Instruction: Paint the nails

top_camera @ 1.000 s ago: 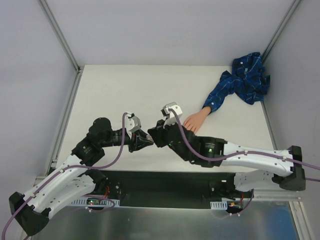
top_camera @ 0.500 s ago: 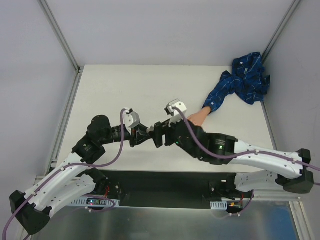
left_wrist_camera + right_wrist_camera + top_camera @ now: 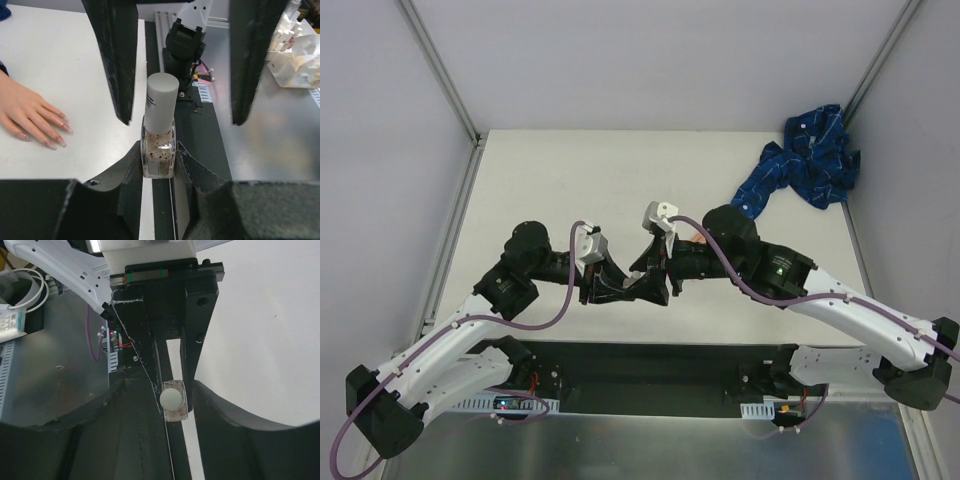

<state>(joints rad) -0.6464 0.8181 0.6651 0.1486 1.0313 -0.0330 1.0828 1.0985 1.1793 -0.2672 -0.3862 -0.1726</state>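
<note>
The left gripper (image 3: pixel 159 167) is clamped on a small clear bottle (image 3: pixel 159 145), low on the glass, holding it out with its white cap (image 3: pixel 161 95) pointing toward the right arm. The right gripper (image 3: pixel 655 282) has its jaws apart, one finger on each side of the cap and touching neither side, as far as I can see from the left wrist view.

I'd say the step in hand is opening the polish. The cap is on, no brush is out, and nothing has gone near the nails (image 3: pixel 62 131). The next move, I think, calls for the right fingers to close squarely on the cap and twist it off while the left holds the glass firm. The right gripper would then carry the brush over to the fingertips.

The mannequin hand (image 3: pixel 27 112) lies flat on the white table (image 3: pixel 570 180), just to the far right of the two grippers. In the top view the right arm covers most of it. Its blue sleeve (image 3: pixel 810 160) trails off to the far right corner.

By my count there are two arms, two grippers, one bottle, one cap, one mannequin hand and one sleeve. At least four pinkish nails show, and I can't be sure of a fifth.
</note>
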